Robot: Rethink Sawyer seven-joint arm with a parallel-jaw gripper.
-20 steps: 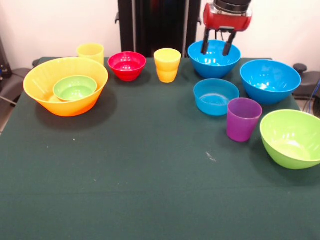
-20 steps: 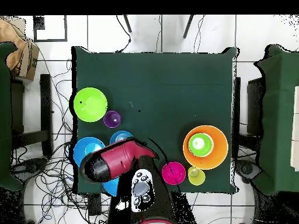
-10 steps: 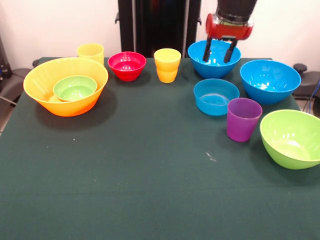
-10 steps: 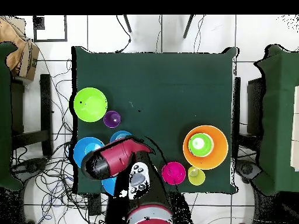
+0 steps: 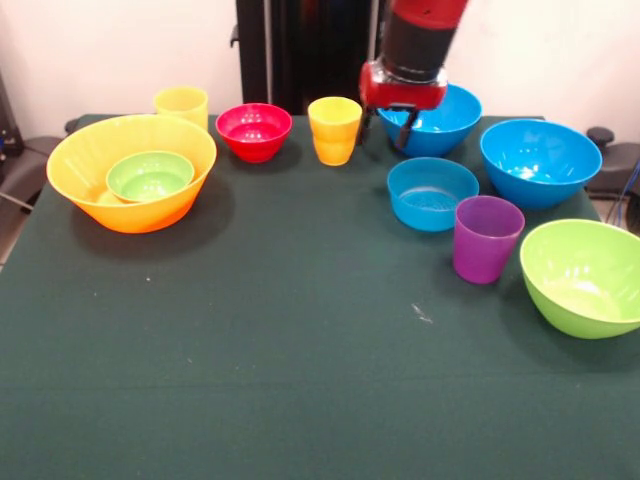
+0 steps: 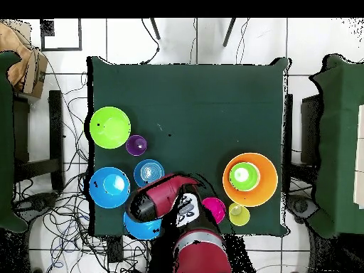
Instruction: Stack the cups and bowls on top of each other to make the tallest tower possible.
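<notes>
My gripper (image 5: 384, 134) hangs open and empty between a yellow cup (image 5: 335, 129) and the left rim of the far blue bowl (image 5: 447, 113). The orange-yellow bowl (image 5: 138, 214) at the left holds the small green bowl (image 5: 150, 175); together they are the tower. Behind it stands another yellow cup (image 5: 181, 103), with the red bowl (image 5: 254, 130) beside it. At the right sit a large blue bowl (image 5: 540, 160), a shallow blue bowl (image 5: 432, 193), the purple cup (image 5: 487, 238) and the lime green bowl (image 5: 583, 275). From overhead the arm (image 6: 162, 199) hides the gripper and part of the far blue bowl (image 6: 141, 227).
The overhead view shows the orange-yellow bowl (image 6: 269, 186) near the table's right edge and the lime green bowl (image 6: 110, 127) near its left edge. Other tables stand on both sides of the table, and cables lie on the floor around it.
In the front view the gripper has swung left from above the far blue bowl to its left rim and come lower. No bowl or cup has moved.
</notes>
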